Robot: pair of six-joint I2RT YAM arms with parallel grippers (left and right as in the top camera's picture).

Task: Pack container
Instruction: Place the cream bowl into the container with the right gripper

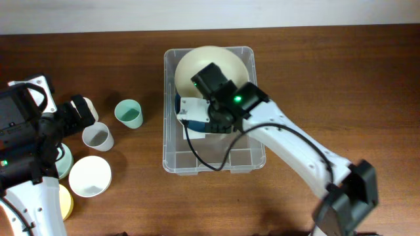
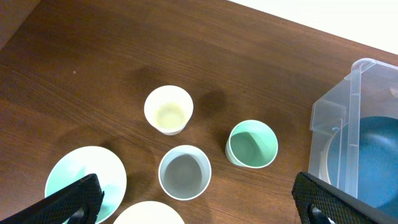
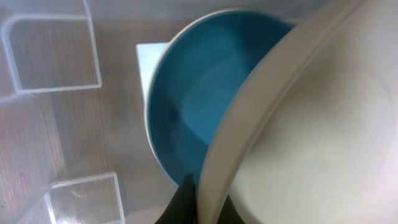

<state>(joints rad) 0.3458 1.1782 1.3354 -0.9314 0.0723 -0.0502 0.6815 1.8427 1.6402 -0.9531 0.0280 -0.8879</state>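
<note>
Overhead, clear plastic container [image 1: 249, 160], smooth cream bowl [image 1: 197, 65]

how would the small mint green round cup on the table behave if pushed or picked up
The small mint green round cup looks rigid and smooth-walled, so probably stiff and slippery. It stands upright and empty, so likely light and prone to slide or tip if nudged near its rim. Being round, it would probably roll once tipped.

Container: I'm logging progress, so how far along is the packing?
Done: a blue bowl lies in the container. In hand: the right gripper, jaws shut on the rim of a cream bowl, holds it over the blue one. To do: the green cup, grey cup, pale cup, mint bowl, white bowl and yellow dish stand outside on the table.
</note>
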